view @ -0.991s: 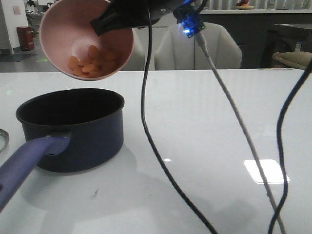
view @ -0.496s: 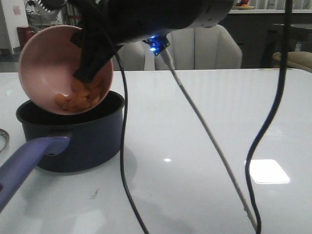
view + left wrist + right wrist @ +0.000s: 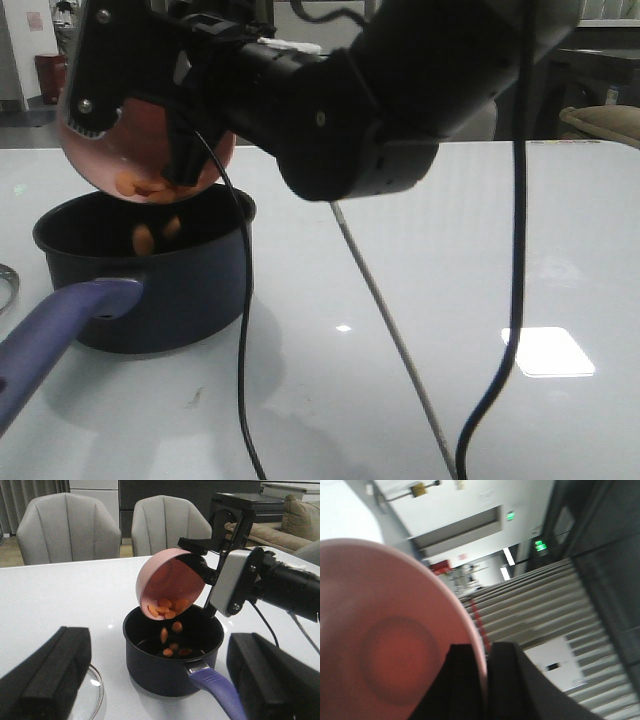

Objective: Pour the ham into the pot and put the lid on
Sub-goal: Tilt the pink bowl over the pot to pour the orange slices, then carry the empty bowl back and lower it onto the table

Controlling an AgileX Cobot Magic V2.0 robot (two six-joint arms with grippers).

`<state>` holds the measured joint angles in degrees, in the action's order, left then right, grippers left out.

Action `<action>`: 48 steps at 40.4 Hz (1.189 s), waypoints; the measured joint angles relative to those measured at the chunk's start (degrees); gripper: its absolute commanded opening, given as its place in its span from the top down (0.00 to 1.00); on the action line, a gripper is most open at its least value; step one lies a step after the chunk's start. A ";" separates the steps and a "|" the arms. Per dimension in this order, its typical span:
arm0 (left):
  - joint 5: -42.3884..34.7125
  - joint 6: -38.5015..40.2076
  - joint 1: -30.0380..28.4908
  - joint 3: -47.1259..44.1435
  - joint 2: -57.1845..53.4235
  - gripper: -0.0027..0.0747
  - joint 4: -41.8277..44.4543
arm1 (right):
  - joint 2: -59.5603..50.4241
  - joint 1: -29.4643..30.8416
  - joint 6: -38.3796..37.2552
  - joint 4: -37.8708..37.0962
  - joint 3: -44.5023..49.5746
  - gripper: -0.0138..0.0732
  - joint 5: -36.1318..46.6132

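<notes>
The right tool [image 3: 202, 575] is clamped on the round pink bowl's [image 3: 167, 582] rim, tipping light, loose orange-pink ham pieces [image 3: 165, 607] into the deep navy saucepan [image 3: 170, 667]; left tool [image 3: 155, 680] apart, idle at 6 o'clock.

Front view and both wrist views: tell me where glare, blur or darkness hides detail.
Front view: window glare on the table; the right arm is a dark silhouette hiding most of the pink bowl. Left wrist view: near fingers out of focus, falling ham slightly smeared. Right wrist view: soft and blurred throughout.
</notes>
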<state>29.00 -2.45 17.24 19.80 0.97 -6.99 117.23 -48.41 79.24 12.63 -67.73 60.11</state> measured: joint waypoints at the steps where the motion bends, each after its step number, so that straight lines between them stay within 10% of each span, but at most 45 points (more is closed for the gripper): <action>1: 0.00 0.00 0.00 0.00 0.00 0.19 0.00 | 0.12 0.00 0.61 -0.42 0.30 0.69 1.28; 13: 0.00 0.00 0.00 0.00 0.00 0.19 0.00 | 0.26 -0.04 2.73 -5.83 1.80 0.69 3.99; 24: 0.00 0.00 0.00 0.00 0.00 0.19 0.00 | -0.91 -0.04 -19.87 2.40 1.80 0.69 2.94; 35: 0.00 0.00 0.00 0.00 0.00 0.19 0.00 | -11.10 0.07 -42.19 7.56 1.80 0.69 -24.89; 48: 0.00 0.00 0.00 0.00 0.00 0.19 0.00 | -22.25 3.31 -45.68 14.85 2.03 0.69 -56.53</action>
<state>29.00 -2.45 17.24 19.80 0.97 -6.99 94.98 -45.10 33.56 27.48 -65.70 3.58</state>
